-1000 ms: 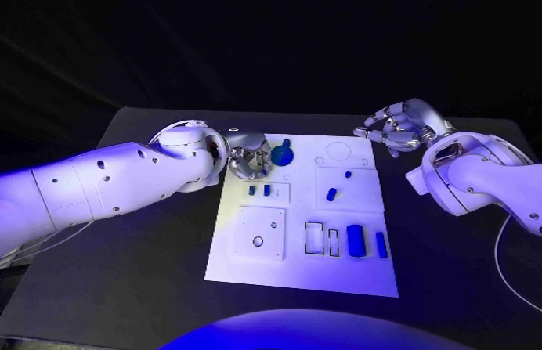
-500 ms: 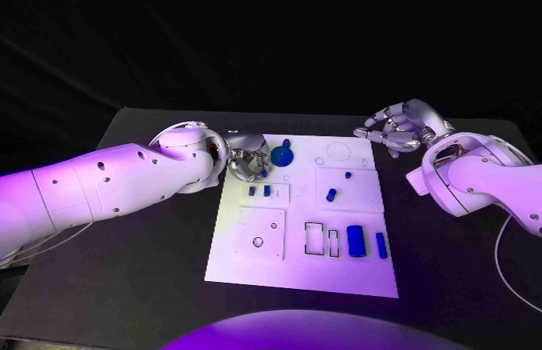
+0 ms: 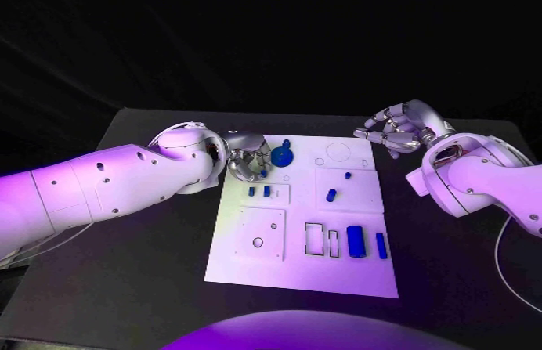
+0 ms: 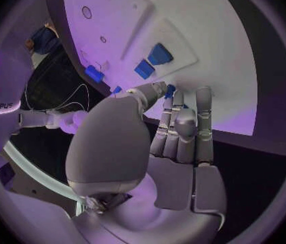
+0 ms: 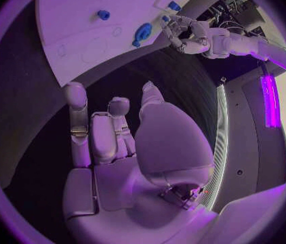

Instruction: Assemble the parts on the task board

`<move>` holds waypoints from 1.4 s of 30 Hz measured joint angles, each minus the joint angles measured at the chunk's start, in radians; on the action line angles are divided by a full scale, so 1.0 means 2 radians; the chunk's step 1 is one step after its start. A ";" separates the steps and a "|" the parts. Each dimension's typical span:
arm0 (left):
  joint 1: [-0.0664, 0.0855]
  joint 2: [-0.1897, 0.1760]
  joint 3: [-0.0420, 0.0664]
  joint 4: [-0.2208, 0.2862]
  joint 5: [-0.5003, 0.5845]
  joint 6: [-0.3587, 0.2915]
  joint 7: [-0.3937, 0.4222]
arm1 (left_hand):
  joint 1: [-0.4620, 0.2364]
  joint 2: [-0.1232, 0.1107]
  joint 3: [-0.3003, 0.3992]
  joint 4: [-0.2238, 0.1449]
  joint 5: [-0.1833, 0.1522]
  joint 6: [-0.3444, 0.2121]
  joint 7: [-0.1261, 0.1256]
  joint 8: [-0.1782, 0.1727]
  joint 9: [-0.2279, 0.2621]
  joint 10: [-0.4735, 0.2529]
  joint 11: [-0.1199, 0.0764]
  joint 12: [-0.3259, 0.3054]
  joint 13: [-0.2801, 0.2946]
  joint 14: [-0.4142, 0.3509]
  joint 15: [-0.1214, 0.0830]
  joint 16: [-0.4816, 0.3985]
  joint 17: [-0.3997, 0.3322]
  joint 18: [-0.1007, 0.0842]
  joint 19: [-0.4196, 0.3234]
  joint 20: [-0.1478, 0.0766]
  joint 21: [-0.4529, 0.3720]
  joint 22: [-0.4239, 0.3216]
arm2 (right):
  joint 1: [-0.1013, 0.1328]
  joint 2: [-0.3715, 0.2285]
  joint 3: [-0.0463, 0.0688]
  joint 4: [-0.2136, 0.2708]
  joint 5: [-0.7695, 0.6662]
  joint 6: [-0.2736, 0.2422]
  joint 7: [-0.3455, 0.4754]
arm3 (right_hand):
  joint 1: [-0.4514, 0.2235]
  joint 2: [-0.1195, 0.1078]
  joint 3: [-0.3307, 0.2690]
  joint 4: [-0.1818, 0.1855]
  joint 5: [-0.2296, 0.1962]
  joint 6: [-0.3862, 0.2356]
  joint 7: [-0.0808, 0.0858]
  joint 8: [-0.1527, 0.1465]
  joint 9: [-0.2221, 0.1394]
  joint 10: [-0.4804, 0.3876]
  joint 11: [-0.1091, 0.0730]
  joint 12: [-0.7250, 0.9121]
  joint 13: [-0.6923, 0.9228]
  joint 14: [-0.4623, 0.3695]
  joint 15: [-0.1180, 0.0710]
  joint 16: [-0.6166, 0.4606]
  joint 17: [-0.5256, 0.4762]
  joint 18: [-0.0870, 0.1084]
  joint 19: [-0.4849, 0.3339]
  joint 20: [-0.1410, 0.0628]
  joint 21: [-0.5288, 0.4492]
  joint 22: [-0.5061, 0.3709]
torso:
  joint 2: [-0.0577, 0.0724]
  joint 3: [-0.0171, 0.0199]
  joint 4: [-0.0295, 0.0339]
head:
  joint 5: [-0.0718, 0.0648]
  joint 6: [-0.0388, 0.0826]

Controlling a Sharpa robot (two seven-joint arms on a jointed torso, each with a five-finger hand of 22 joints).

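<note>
The left hand (image 3: 247, 162) is pinching a small blue part (image 4: 169, 90) over the board's (image 3: 296, 276) far-left corner; the right hand (image 3: 398, 131), empty and loosely open, is hovering well apart.

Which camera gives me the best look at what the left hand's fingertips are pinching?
The left wrist view: the left hand fingertips close on a small blue part at the task board edge. The head view shows the same hand with the part visible but small; the right wrist view shows it far off, too small to judge.
</note>
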 measured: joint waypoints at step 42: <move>-0.003 -0.085 0.013 0.017 0.408 -0.064 0.123 | 0.014 0.021 0.003 -0.027 0.002 -0.007 0.022 -0.033 -0.002 -0.038 0.018 -0.013 -0.001 -0.124 0.015 -0.165 -0.207 0.000 -0.055 0.017 -0.050 -0.030 | -0.021 0.008 0.000 -0.008 -0.222 0.157 0.028 | 0.141 -0.077 0.182 -0.002 -0.024 0.036 0.007 -0.040 -0.045 -0.057 0.018 -0.363 -0.370 0.005 0.012 0.050 0.097 -0.008 0.056 0.009 0.107 0.095 | 0.000 -0.0002 -0.0002 | -0.031 0.013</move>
